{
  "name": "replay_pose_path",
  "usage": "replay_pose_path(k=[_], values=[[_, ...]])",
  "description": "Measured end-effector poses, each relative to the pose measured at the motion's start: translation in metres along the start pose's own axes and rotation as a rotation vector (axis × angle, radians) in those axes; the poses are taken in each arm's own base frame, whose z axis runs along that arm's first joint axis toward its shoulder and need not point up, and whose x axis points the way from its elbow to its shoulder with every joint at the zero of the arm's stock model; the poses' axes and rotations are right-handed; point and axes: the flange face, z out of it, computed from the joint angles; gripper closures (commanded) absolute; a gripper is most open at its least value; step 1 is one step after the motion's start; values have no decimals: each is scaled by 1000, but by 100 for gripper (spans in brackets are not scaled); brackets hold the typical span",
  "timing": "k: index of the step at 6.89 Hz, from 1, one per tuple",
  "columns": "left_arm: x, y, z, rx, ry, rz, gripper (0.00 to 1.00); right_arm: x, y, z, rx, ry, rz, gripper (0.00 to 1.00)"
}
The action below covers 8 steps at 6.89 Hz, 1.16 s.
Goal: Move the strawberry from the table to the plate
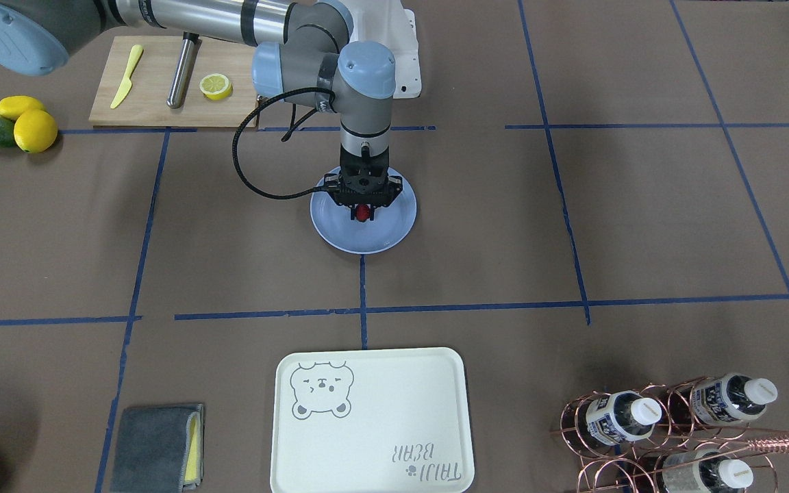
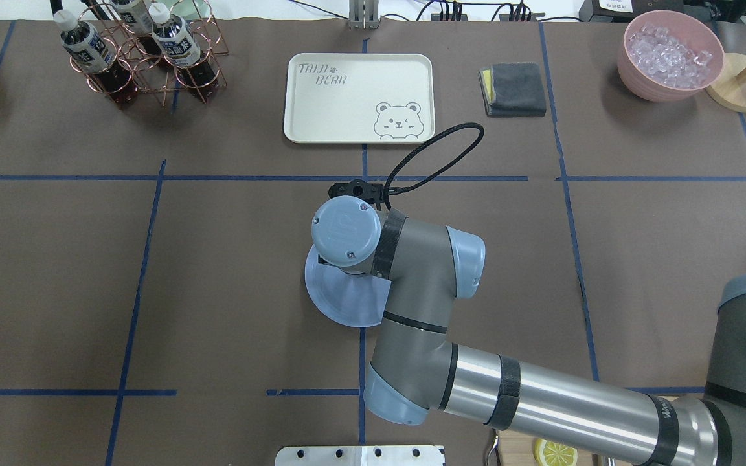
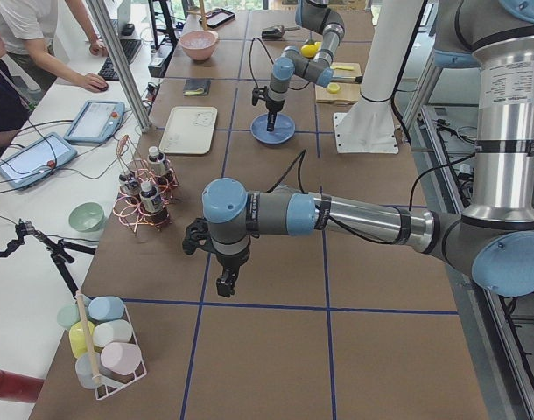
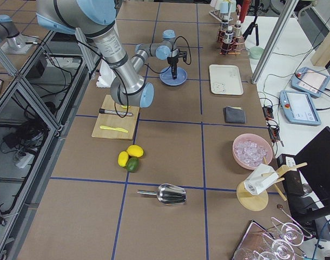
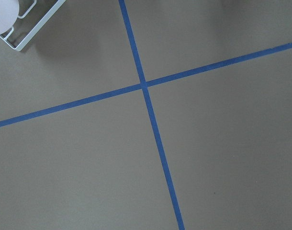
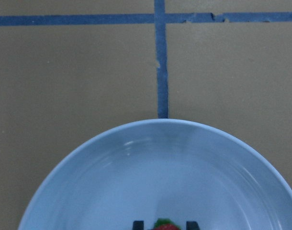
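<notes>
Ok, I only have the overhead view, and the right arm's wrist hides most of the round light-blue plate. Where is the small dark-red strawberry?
Observer: In the front-facing view the small dark-red strawberry sits between the fingers of the right hand, over the round light-blue plate.
Operator: Is it clamped or released?
Observer: Cannot tell. The right wrist view shows only a finger tip on each side of the berry.
Operator: And the left hand?
Observer: In the left side view the left hand hangs over the brown-paper table, well away from the plate.
</notes>
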Motion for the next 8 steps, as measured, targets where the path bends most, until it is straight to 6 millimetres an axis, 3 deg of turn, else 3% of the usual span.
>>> replay_pose_path(k=[2, 3, 4, 5, 6, 7, 8], values=[[-1, 0, 1, -2, 0, -2, 0, 1, 4, 3, 4, 5, -7, 0], [-1, -1, 1, -2, -1, -1, 0, 5, -5, -6, 11, -8, -4, 0], [-2, -2, 3, -6, 0, -3, 0, 26, -33, -23, 13, -30, 2, 0], [-6, -1, 7, -14, 2, -11, 0, 70, -76, -42, 11, -50, -17, 0], [-8, -1, 10, -20, 4, -16, 0, 140, -125, -61, 2, -62, -65, 0], [-8, -2, 10, -16, 2, -11, 0, 225, -167, -78, -18, -68, -137, 0], [-9, -3, 10, -10, -2, -5, 0, 328, -197, -93, -38, -64, -237, 0]])
